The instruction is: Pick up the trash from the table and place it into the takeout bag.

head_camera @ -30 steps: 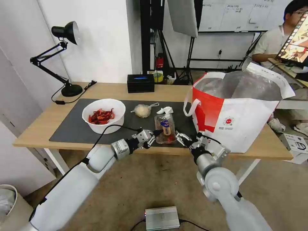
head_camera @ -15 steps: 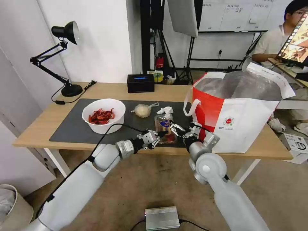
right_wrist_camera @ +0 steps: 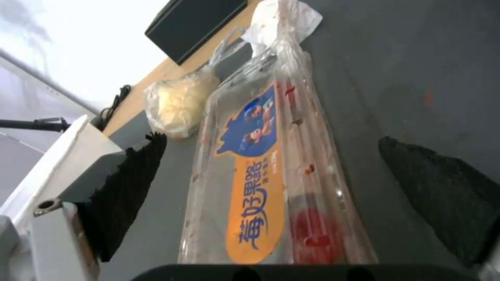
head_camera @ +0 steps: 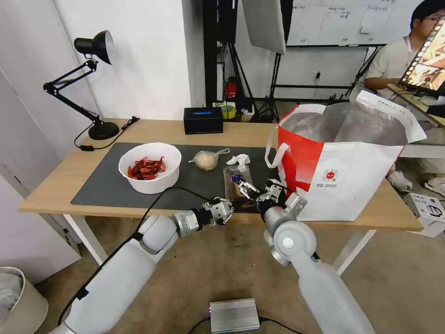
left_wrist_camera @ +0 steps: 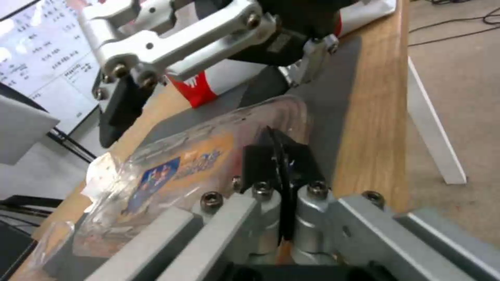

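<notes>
A: Where is the box now?

B: The clamshell box (head_camera: 236,184) lies flat on the mat (head_camera: 106,185), near the table's (head_camera: 55,185) front edge, just left of the bag (head_camera: 352,185). A second ago it already lay flat in about the same place.

A: And the grippers?

B: The right gripper (head_camera: 249,188) has pushed forward over the box; its wrist view shows the pads (right_wrist_camera: 125,195) spread wide, one on each side of the box (right_wrist_camera: 265,183). Nothing is gripped. The left gripper (head_camera: 230,207) sits at the box's near end, its fingers (left_wrist_camera: 279,164) pressed together — whether they pinch the plastic rim, I cannot tell.

A: What does that mean for the job?

B: Likely a two-arm set-up for the first lift; no trash looks bagged yet. The bowl (head_camera: 149,167), knotted bag (head_camera: 206,160) and tissue (head_camera: 239,160) lie on the mat.

A: Anything unclear?

B: The bag's inside is mostly hidden, and the right arm covers the box's near end.
</notes>
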Robot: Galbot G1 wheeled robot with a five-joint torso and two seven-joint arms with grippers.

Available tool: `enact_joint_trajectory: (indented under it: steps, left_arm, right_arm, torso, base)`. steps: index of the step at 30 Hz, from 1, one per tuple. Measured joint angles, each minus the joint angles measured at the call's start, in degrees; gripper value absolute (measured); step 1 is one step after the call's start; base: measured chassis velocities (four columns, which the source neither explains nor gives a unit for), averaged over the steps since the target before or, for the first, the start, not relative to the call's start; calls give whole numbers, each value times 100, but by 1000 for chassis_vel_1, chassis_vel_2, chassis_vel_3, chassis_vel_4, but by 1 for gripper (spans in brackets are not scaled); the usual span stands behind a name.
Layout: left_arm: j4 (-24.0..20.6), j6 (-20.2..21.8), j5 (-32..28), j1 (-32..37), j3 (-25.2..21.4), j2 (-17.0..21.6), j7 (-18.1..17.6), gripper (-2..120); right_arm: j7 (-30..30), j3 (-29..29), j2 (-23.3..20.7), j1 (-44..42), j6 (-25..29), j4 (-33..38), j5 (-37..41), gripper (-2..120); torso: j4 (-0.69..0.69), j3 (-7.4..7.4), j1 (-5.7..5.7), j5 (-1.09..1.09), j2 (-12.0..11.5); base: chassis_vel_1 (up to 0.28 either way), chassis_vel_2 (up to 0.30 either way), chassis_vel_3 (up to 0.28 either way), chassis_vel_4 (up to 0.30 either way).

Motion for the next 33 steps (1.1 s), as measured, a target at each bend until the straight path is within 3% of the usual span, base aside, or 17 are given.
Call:
enact_joint_trajectory:
  steps: [21,33]
  left_arm:
    - [64,-37,-28,69,-97,-35,21,0]
    - [106,-54,-31,97,-146,-65,41,0]
  right_arm:
    - [248,-83,128,449,-225,-307,478,98]
    - [362,-79,211,469,-328,-413,445,54]
  torso:
    - [0,0,-1,0,0]
    - [-1,0,-1,0,0]
  base:
    - [0,0,0,0]
    - [0,0,0,0]
